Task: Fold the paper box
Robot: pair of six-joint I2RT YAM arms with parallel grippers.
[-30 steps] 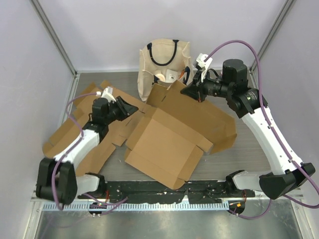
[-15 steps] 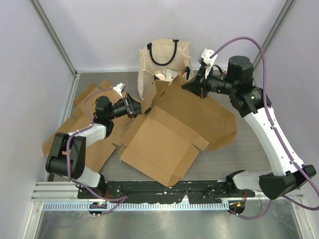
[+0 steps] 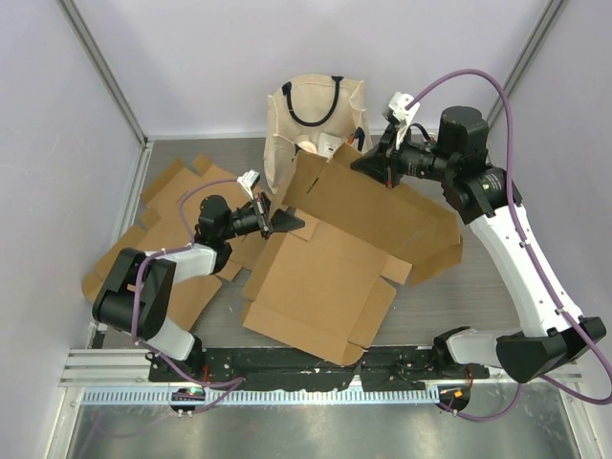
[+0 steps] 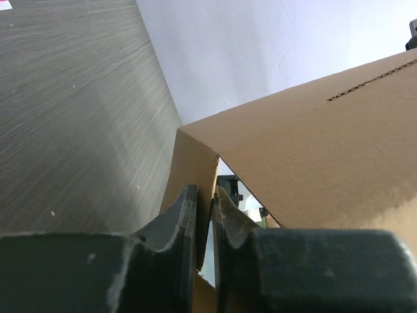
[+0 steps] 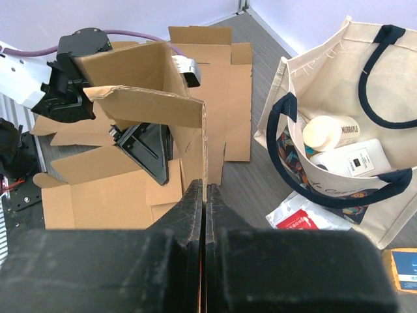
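Paper box (image 3: 325,277) lies half-opened on the bench (image 3: 469,296), stretched between the two sets of fingers. A second ago the left fingers (image 3: 279,223) hung apart, off to the left of it over the flat cardboard sheets (image 3: 167,206). Now they have reached across and nipped almost shut on the box's left corner flap, whose edge runs between them in the wrist view. The right fingers (image 3: 371,169) stay clamped tight on the far flap's top edge, a little higher than before, so that panel stands steeper. Just beyond them sits the tote bag (image 3: 311,120). The box's near edge has slid slightly rightward.
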